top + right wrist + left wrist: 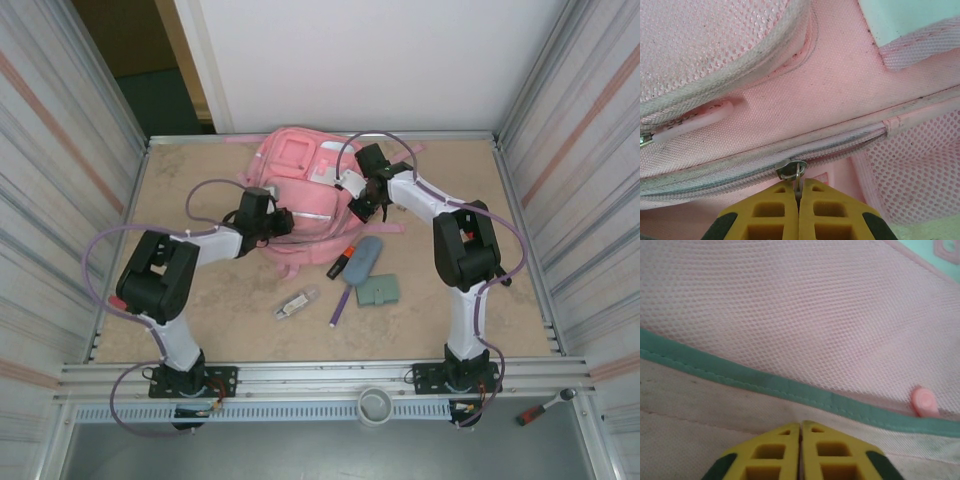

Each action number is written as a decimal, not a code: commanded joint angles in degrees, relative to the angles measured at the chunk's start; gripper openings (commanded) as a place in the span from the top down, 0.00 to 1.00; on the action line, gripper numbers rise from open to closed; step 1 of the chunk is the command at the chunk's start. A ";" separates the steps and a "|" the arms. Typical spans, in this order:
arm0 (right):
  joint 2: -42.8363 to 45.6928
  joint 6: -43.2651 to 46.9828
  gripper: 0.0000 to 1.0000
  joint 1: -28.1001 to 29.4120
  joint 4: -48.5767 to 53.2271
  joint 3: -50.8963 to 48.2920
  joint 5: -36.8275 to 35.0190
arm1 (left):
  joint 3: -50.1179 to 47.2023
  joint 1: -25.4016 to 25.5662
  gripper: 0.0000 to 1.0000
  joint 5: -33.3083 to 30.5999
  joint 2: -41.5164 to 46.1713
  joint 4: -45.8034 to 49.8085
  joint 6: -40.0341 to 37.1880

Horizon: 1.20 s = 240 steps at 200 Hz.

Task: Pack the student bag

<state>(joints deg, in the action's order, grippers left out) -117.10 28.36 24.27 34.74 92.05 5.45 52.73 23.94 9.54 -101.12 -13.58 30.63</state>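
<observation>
The student bag [300,180], a large pink backpack, lies flat at the back middle of the table. My left gripper [283,222] rests on its near left side. In the left wrist view its yellow fingertips [800,426] are pressed together against pale fabric, below a green-tinted trim strip [790,387] and pink mesh [815,315]. I cannot tell if any fabric is pinched. My right gripper [362,207] is on the bag's right side, shut [798,186] on the metal zip pull [799,175], which hangs from the slider [787,169] of a grey zip.
On the table near the bag lie a grey-blue pencil pouch [365,258], an orange marker [343,262], a purple pen [340,305], a grey-green box [378,291] and a small clear item [296,303]. Corrugated walls enclose both sides.
</observation>
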 commanded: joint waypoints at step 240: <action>2.30 -22.89 0.96 3.67 5.27 0.35 26.44 | -1.02 7.08 0.63 -10.78 -2.35 -7.45 1.77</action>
<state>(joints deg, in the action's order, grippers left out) -115.18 14.81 27.55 42.06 90.56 18.44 53.43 30.72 -3.09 -107.18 -26.96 38.00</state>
